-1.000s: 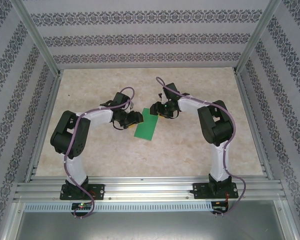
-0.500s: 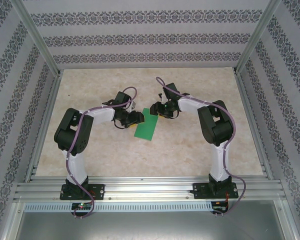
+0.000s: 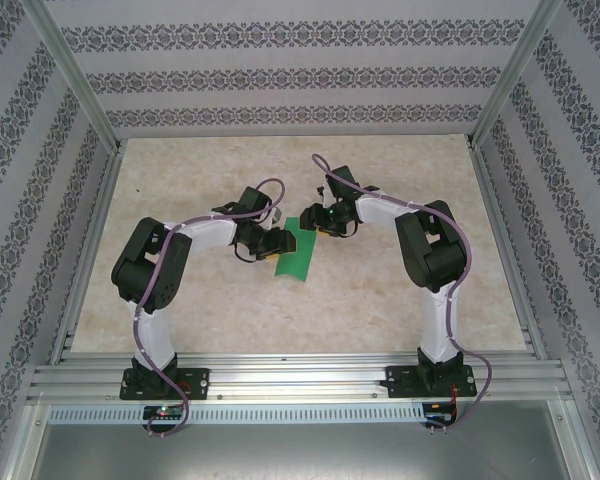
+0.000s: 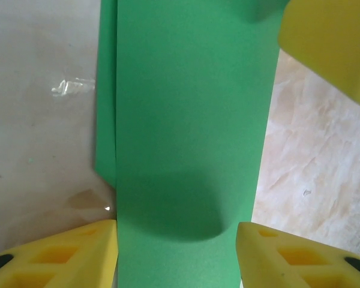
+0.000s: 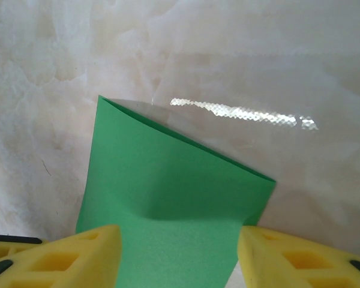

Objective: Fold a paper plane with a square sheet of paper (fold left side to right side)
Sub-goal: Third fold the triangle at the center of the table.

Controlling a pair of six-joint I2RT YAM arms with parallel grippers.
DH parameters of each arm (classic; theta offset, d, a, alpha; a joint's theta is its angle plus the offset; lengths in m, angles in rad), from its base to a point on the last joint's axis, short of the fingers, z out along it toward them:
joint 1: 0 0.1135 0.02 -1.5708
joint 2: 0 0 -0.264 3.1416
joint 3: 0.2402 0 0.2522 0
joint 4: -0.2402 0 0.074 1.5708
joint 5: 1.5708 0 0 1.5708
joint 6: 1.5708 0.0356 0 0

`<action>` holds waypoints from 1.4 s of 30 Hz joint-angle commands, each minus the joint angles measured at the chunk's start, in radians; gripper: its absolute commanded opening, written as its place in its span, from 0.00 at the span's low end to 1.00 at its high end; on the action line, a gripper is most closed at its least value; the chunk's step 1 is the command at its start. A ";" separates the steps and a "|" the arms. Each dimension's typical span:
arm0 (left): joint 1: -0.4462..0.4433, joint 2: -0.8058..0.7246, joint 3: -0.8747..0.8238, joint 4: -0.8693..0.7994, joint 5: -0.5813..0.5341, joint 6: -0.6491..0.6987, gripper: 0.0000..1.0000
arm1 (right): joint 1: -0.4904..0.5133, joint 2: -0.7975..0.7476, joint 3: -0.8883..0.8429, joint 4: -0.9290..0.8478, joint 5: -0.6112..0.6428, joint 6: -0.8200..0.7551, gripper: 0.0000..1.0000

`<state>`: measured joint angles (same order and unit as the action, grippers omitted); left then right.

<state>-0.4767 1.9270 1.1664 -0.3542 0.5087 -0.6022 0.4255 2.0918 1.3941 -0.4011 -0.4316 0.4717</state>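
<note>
Top view: paper, folded narrow, lies on table between both tools, long axis running near-to-far.
Left tool: at paper's left long edge, jaws apart astride it; cannot tell if gripping.
Right tool: astride far end; grip likewise unclear.

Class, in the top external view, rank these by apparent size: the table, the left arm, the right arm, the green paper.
1. table
2. left arm and right arm: these look alike, so unranked
3. green paper
</note>
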 commanded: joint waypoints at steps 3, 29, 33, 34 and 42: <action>-0.007 -0.033 0.003 -0.019 0.000 0.003 0.55 | 0.012 0.046 -0.017 0.020 0.018 -0.019 0.56; 0.000 -0.062 -0.008 0.023 -0.006 -0.072 0.45 | 0.007 0.034 -0.030 0.052 -0.017 -0.035 0.56; 0.000 -0.022 0.020 0.006 -0.025 -0.066 0.39 | 0.007 0.014 -0.040 0.068 -0.024 -0.043 0.57; 0.001 -0.013 0.028 0.000 -0.029 -0.064 0.37 | 0.007 0.010 -0.040 0.069 -0.025 -0.048 0.57; 0.001 0.014 0.037 -0.010 -0.056 -0.067 0.17 | -0.009 -0.103 -0.123 0.149 0.005 -0.071 0.63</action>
<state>-0.4782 1.9293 1.1824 -0.3454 0.4717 -0.6769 0.4232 2.0460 1.3136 -0.3077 -0.4461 0.4362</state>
